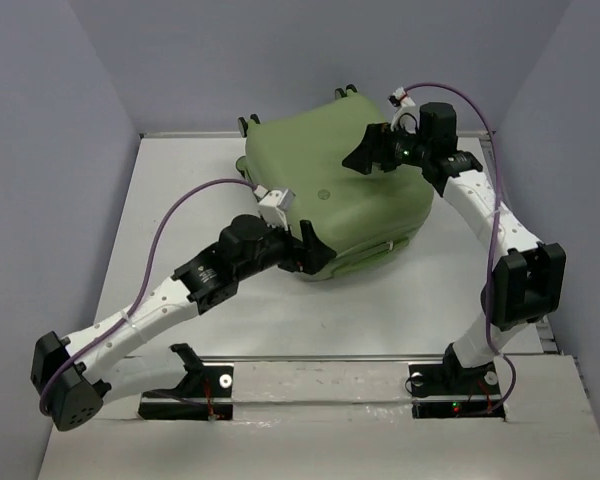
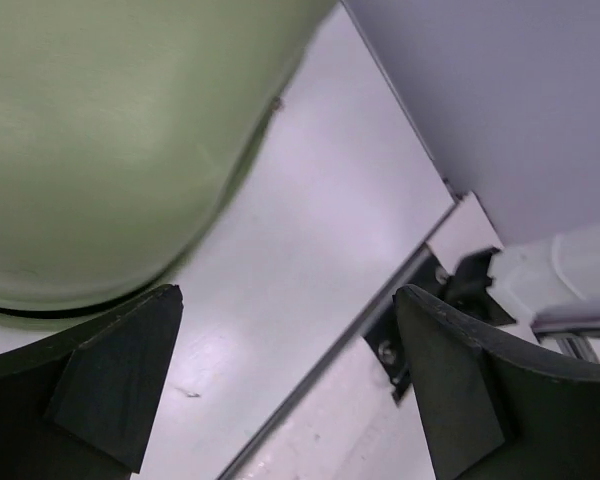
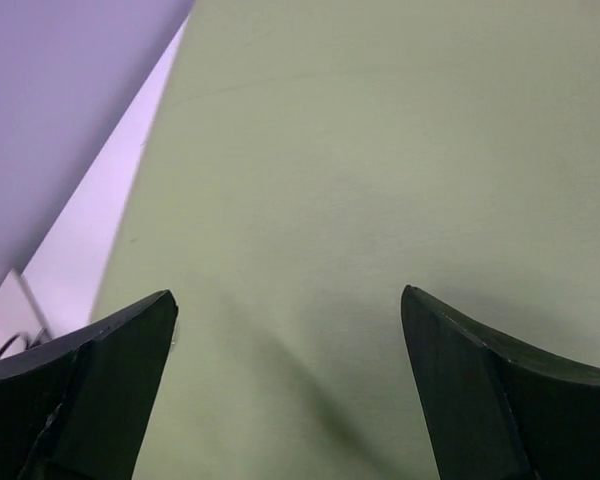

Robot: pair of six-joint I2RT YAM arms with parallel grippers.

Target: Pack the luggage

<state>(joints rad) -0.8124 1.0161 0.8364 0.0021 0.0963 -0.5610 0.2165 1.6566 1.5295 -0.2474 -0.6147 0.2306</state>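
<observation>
Top external view: the luggage (image 1: 330, 190) lies flat on the worktop (image 1: 180, 210), toward the far middle, with its pale green shell facing up and both halves together.
Caster wheels (image 1: 248, 124): they show along the far edge of the case, next to the back wall.
Left arm: it reaches in from the near left, and the left fingers (image 2: 110, 390) sit at the case's near-left corner, high up near its top.
Left fingers, state: spread wide, with nothing held between them.
Left wrist view: the rounded green corner fills the upper left, just beyond 1 finger; only bare worktop shows in the gap itself. Whether that finger touches the shell cannot be told.
Right arm: it bends in from the right side, with the right fingers (image 3: 480, 390) above the far-right part of the shell.
Right fingers, state: spread wide and gripping nothing.
Right wrist view: plain green shell fills almost the whole gap between the 2 fingers, with a soft shadow on it; a strip of worktop and wall shows at the left. Contact with the shell cannot be told.
</observation>
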